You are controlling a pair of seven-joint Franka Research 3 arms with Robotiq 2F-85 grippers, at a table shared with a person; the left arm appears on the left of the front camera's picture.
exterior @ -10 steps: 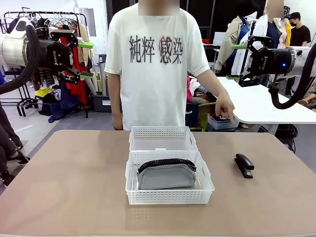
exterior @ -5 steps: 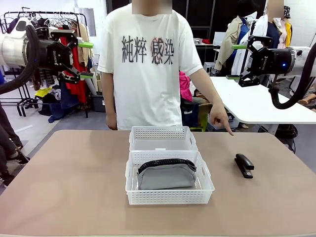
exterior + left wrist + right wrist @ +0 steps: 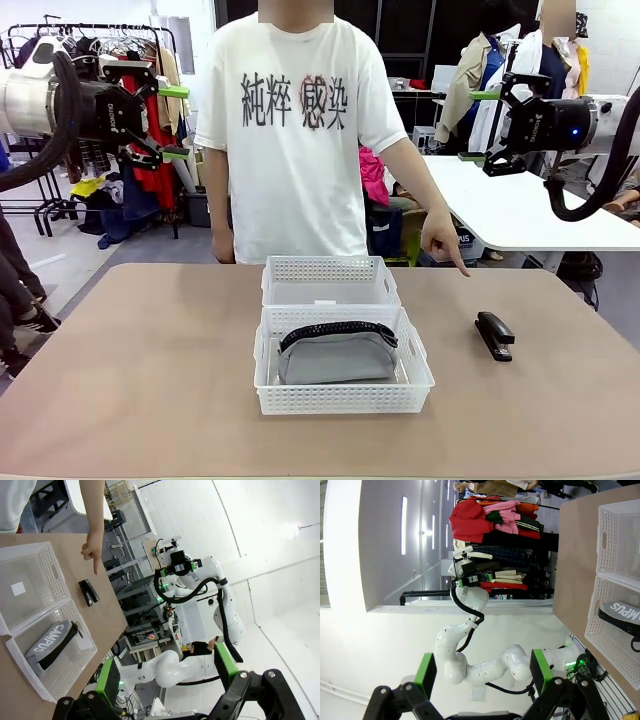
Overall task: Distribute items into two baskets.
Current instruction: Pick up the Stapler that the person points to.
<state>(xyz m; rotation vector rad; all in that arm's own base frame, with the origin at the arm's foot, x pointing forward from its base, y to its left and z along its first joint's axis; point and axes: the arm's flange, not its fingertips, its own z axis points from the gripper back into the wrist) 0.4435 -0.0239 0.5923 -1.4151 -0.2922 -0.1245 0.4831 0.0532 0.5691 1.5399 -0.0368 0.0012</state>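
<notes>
The baskets (image 3: 343,398) are white lattice, the pouch (image 3: 335,360) grey with a black zipper (image 3: 335,328), the stapler (image 3: 494,335) black.

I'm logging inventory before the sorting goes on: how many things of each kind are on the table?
White baskets: 2 (near basket, far basket)
Grey pouch: 1
Black stapler: 1
Total: 4
</notes>
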